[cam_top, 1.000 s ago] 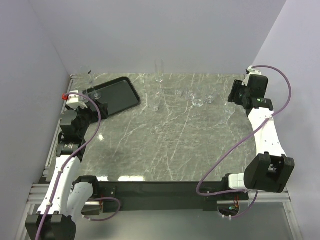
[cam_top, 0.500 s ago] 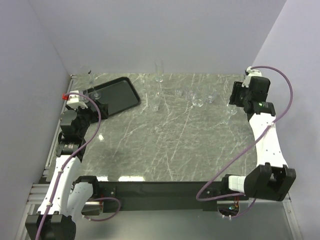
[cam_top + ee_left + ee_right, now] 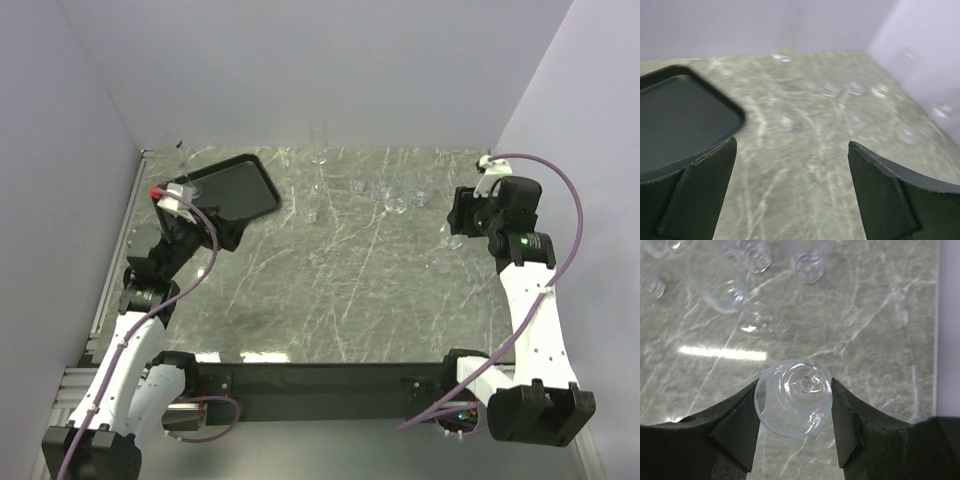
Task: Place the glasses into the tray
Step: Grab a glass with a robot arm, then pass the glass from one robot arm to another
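The right fingers [image 3: 747, 410] pinch a stemmed glass [image 3: 792, 407] by its bowl, one finger touching each side of the round rim, with the stem and foot showing through the bowl below. I cannot tell whether the foot is clear of the desk [image 3: 880, 330].

The step in hand looks like carrying this glass to the middle, to hand it to the left fingers. The bowl is thin, round and slick, so the pinch should be firm enough to stop it sliding but no harder. The wrist should stay level, so that the glass hangs upright.

Just beyond the fingertips stand other glasses [image 3: 810, 265], close together. The lift should go straight up before any sideways travel, or the foot could clip them.

The tray [image 3: 235, 190] lies well apart from the right fingers, across the desk. The left fingers [image 3: 700, 195], spread wide with nothing between them, hover just beside its near corner.

The raised rim needs clearing on the way in. Then the foot should be lowered flat onto the tray floor before letting go.
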